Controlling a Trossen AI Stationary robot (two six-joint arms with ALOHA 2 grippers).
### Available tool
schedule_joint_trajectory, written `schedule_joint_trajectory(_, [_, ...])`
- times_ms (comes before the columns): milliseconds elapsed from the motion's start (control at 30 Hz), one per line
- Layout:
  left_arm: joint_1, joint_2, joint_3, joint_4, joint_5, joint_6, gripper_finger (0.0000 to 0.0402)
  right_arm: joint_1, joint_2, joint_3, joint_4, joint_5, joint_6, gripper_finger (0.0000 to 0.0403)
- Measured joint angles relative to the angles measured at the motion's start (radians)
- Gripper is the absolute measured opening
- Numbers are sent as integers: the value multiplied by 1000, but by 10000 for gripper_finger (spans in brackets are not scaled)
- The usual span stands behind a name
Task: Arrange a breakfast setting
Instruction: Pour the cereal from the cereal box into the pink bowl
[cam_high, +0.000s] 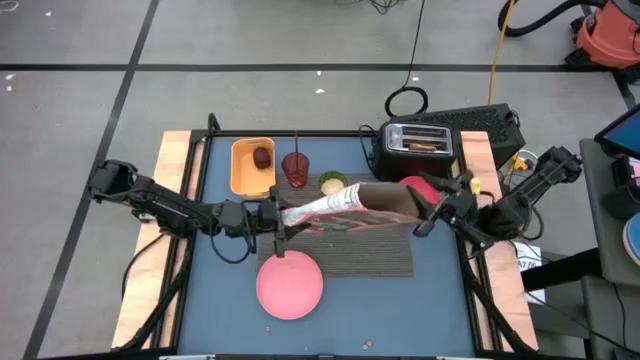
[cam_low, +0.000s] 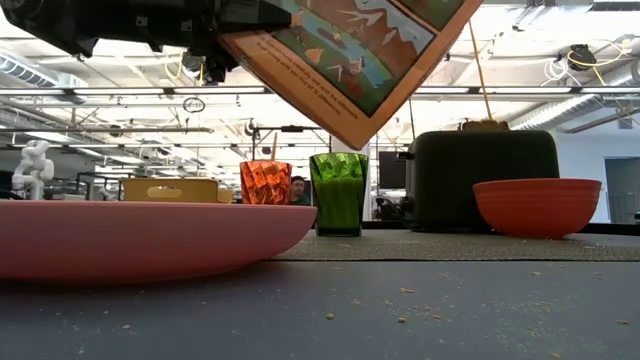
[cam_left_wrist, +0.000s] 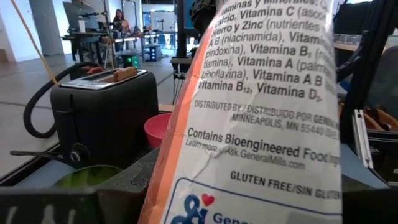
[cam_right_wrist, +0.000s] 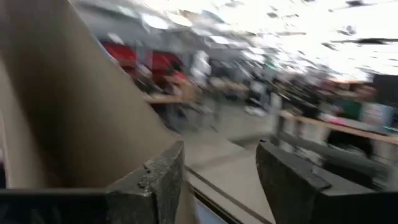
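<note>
A cereal box (cam_high: 345, 205) hangs in the air over the dark woven placemat (cam_high: 370, 255), between my two grippers. My left gripper (cam_high: 277, 218) is shut on the box's left end. My right gripper (cam_right_wrist: 217, 180) stands open at the box's brown open end (cam_high: 405, 200), with nothing between its fingers. The pink plate (cam_high: 290, 285) lies on the table near the front. The red bowl (cam_high: 420, 188), green cup (cam_high: 333, 183) and red tumbler (cam_high: 296, 168) stand along the placemat's far edge. The dark-red fruit (cam_high: 262, 157) lies in an orange bin. My left gripper holds the cereal box by its end toward the table's left (cam_high: 292, 215), coming in level from the left. The box's printed side panel (cam_left_wrist: 261, 124) hides the fingers in the wrist view. The box is lifted clear, lying lengthwise, one corner (cam_low: 345, 140) tipped down. My right gripper's one finger (cam_right_wrist: 149, 180) stands beside the box's brown cardboard (cam_right_wrist: 62, 93); whether it touches, I cannot tell.
A black toaster (cam_high: 420, 145) with toast (cam_left_wrist: 115, 74) in its slots stands at the far right. The orange bin (cam_high: 250, 167) sits at the far left. A dark cord (cam_high: 405, 100) loops behind the toaster. Bare blue table shows around the plate.
</note>
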Motion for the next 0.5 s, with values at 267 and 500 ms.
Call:
schedule_joint_trajectory(267, [-5, -70, 0, -88, 16, -29, 210, 80, -35, -1, -2, 210, -167, 188])
schedule_joint_trajectory(500, [-15, -141, 0, -126, 19, 6, 210, 120, -27, -2, -22, 211, -140, 185])
